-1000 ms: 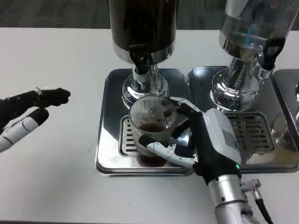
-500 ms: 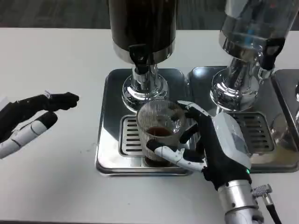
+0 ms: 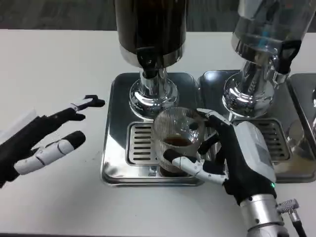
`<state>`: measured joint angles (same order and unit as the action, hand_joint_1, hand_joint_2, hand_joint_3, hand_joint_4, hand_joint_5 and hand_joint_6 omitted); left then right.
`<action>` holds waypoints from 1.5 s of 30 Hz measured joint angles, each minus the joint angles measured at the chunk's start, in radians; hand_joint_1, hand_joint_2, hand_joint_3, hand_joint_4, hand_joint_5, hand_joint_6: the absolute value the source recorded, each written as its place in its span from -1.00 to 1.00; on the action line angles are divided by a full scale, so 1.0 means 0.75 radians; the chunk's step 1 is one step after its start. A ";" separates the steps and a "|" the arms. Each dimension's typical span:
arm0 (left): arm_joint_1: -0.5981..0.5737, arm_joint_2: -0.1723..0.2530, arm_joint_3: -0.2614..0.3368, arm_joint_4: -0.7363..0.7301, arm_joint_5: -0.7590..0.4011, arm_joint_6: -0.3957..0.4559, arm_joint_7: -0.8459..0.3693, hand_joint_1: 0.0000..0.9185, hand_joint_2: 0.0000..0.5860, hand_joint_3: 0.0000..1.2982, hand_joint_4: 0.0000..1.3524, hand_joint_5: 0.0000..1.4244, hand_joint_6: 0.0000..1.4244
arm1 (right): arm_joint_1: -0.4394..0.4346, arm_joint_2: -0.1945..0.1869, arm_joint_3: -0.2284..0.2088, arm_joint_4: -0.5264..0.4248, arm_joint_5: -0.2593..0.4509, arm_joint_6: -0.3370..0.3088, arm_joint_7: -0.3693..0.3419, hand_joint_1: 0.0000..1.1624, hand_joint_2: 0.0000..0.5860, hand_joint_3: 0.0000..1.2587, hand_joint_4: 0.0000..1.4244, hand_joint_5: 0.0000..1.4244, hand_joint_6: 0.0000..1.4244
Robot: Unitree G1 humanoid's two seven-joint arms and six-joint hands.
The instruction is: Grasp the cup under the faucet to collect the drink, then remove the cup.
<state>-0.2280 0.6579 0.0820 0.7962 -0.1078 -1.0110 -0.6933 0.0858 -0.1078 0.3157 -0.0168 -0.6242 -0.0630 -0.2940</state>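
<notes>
- The clear ribbed glass cup point(image 3: 177, 140) is held just above the left silver drip tray point(image 3: 112, 148), a little to the right of the black faucet point(image 3: 148, 59) and in front of it, not directly below.
- A small amount of dark brown drink point(image 3: 176, 141) lies in the bottom of the cup.
- The right hand point(image 3: 224, 158) grasps the cup from the right side: one white and black finger point(image 3: 185, 165) curls around the front of the glass low down, and other fingers reach behind it near the rim.
- The silver right forearm point(image 3: 261, 217) goes down to the lower edge of the picture, and a small green light shows on the wrist.
- The left hand point(image 3: 44, 143) hovers over the white table point(image 3: 59, 64), left of the drip tray and apart from it; its fingers are stretched out and spread, pointing towards the tray, and it holds nothing.
- The faucet belongs to the dark cylindrical drink dispenser point(image 3: 150, 24), which stands on a shiny chrome foot point(image 3: 153, 96) at the back of the left tray.
- A second dispenser with a clear tank point(image 3: 269, 24) stands to the right on its own silver tray point(image 3: 276, 153), near the right hand but not touching it.
</notes>
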 measured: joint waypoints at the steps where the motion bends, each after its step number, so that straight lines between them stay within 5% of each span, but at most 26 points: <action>1: -0.004 -0.003 -0.011 0.000 0.003 -0.010 0.000 -1.00 -0.27 -0.81 -1.00 -0.99 -0.82 | 0.000 0.000 -0.001 -0.006 0.004 0.000 0.002 0.08 -0.17 -0.31 -0.25 0.06 0.62; 16: -0.013 0.002 -0.077 -0.032 0.179 -0.120 0.050 -1.00 -0.31 -0.91 -1.00 -1.00 -0.89 | 0.064 -0.006 -0.018 -0.135 0.022 0.004 0.023 0.08 -0.17 -0.30 -0.24 0.07 0.64; 45: 0.229 0.176 -0.031 -0.430 0.527 -0.254 0.371 -1.00 -0.43 -1.00 -1.00 -1.00 -1.00 | 0.262 -0.041 -0.087 -0.381 0.057 0.005 0.128 0.08 -0.17 -0.28 -0.23 0.09 0.67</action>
<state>-0.0561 0.7901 0.0590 0.4733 0.2876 -1.2015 -0.4153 0.2823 -0.1386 0.2507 -0.3023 -0.5817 -0.0595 -0.1978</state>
